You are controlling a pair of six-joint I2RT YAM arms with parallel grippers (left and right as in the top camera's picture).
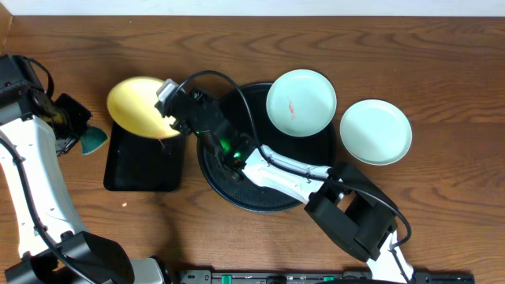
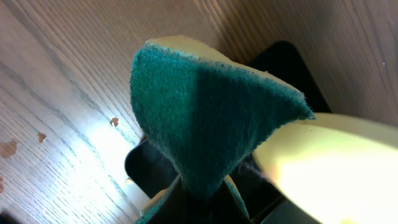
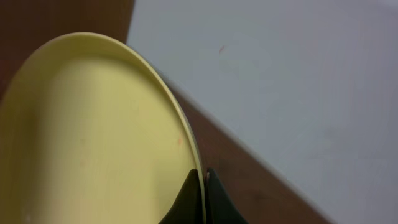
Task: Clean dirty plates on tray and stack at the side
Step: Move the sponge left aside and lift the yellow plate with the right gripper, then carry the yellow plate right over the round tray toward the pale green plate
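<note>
While the right gripper pinches the yellow plate by its rim, the left gripper, clenched on the green sponge, lies just beside the plate's opposite edge.

no readable text, no labels, no brands, no numbers in any view

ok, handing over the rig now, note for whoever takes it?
Left gripper: shut on green sponge, near the yellow plate.
Right gripper: shut on yellow plate rim, held above the rectangular black tray's edge.
Smeared blue-green plate sits on the round black tray; other blue-green plate on the table right of it, looks clean.
Done: nothing stacked. Left: wipe yellow and smeared plates, stack all three.
</note>
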